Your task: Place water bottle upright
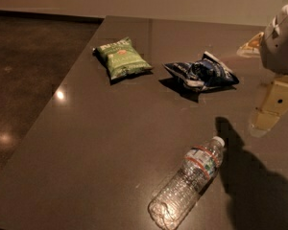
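Observation:
The water bottle (pixel 189 180) lies on its side on the dark table (pixel 110 128), near the front right. It is clear and ribbed, with a white label edged in red and blue. Its white cap points up and to the right, and its base points toward the front edge. My gripper (pixel 265 120) hangs above the table at the right edge of the view, up and to the right of the bottle's cap and apart from it. It holds nothing that I can see. Its shadow falls on the table just right of the bottle.
A green snack bag (pixel 122 58) lies at the back left of the table. A crumpled dark blue snack bag (pixel 201 73) lies at the back middle. The table's left edge runs diagonally, with shiny dark floor (pixel 24 80) beyond it.

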`<action>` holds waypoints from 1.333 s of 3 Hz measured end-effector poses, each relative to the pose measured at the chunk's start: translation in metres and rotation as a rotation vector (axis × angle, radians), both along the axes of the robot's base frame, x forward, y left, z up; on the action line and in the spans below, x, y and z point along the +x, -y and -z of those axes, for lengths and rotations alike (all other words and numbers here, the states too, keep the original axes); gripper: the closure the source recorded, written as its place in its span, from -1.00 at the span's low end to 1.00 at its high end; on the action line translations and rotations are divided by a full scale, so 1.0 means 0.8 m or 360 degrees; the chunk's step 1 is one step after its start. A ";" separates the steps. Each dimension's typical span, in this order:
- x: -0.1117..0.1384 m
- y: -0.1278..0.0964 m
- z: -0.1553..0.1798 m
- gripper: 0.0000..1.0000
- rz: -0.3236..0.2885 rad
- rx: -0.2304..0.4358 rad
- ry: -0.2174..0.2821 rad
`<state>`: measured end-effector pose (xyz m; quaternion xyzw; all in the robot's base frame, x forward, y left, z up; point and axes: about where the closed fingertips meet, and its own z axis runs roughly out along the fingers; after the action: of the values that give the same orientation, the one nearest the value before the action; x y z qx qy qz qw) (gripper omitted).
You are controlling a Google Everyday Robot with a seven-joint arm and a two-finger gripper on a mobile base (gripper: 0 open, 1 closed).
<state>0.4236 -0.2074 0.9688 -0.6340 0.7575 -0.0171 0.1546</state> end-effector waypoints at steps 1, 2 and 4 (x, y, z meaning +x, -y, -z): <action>-0.032 -0.016 0.023 -1.00 -0.0186 -0.0017 -0.0059; -0.067 -0.033 0.069 -1.00 -0.0445 -0.0065 -0.0131; -0.102 -0.061 0.117 -1.00 -0.0818 -0.0130 -0.0168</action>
<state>0.3421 -0.1584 0.8753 -0.8113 0.5773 0.0253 0.0884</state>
